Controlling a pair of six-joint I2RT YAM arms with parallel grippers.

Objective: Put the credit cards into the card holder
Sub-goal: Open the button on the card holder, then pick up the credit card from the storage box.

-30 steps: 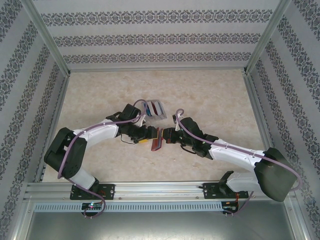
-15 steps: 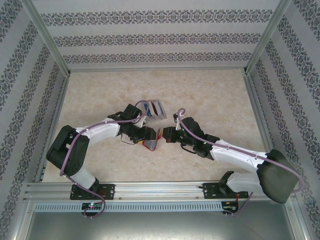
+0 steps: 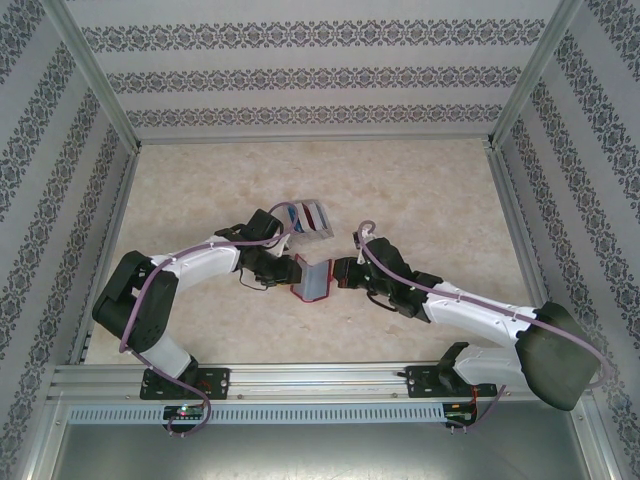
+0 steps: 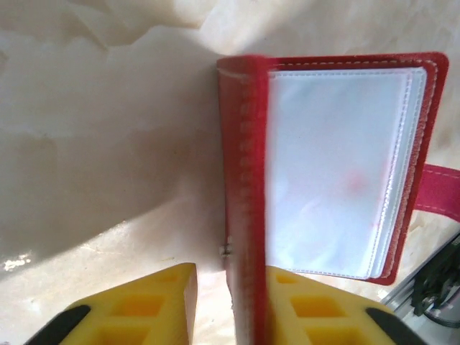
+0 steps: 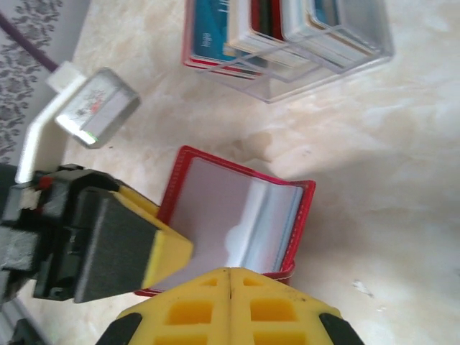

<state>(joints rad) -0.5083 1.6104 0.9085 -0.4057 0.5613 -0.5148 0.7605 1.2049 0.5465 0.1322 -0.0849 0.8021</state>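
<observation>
The table (image 3: 200, 180) is pale and marbled, and both arms reach to its middle. The left arm (image 3: 190, 265) and right arm (image 3: 470, 310) meet at the wallet (image 3: 312, 280), which sits open between them, just near of the clear tray (image 3: 312, 216).

The left gripper (image 4: 230, 309) is closing on one red cover, which stands on edge between its yellow fingers. The other cover, with the clear pockets (image 4: 338, 165), lies spread flat. The right gripper (image 5: 230, 309) has its fingers pressed together at the wallet's opposite edge. It is probably pinching the tab (image 4: 440, 188), though the contact itself is hidden.

The cards (image 5: 215, 32) all stand in the tray's slots, blue and pale ones side by side.

By my reading the opening step is about done. The pockets look empty, so every card is yet to be picked and slid in.
</observation>
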